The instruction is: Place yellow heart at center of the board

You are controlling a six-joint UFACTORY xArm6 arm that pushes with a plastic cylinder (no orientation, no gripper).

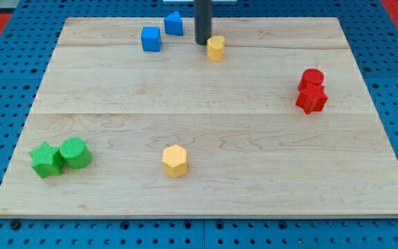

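Clawless as our arm was, it ended in a straight dark rod that could hold nothing, and my tip (pixel 202 43) stood on the wooden counter (pixel 199 117) near the view's top edge.

Nearest the view's bottom we saw a yellow hexagonal block (pixel 175 160), alone and a little left of the middle. Toward the bottom left corner sat a green block (pixel 46 160) of jagged outline, touching a green cylinder (pixel 75 153) on its right. Farther up, by the view's right edge, two red blocks pressed together: a red star-like block (pixel 312 99) in front and a red cylinder (pixel 311 77) just behind it.

Far off lay the yellow heart (pixel 215 48), just to the right of my tip; we could not tell whether they touched. It looked small and pale yellow, with a rounded top face and slightly darker sides, its lobes hard to make out. It was well above the counter's middle. Left of my tip stood a blue cube (pixel 150 39), and behind that a blue peaked block (pixel 174 23).
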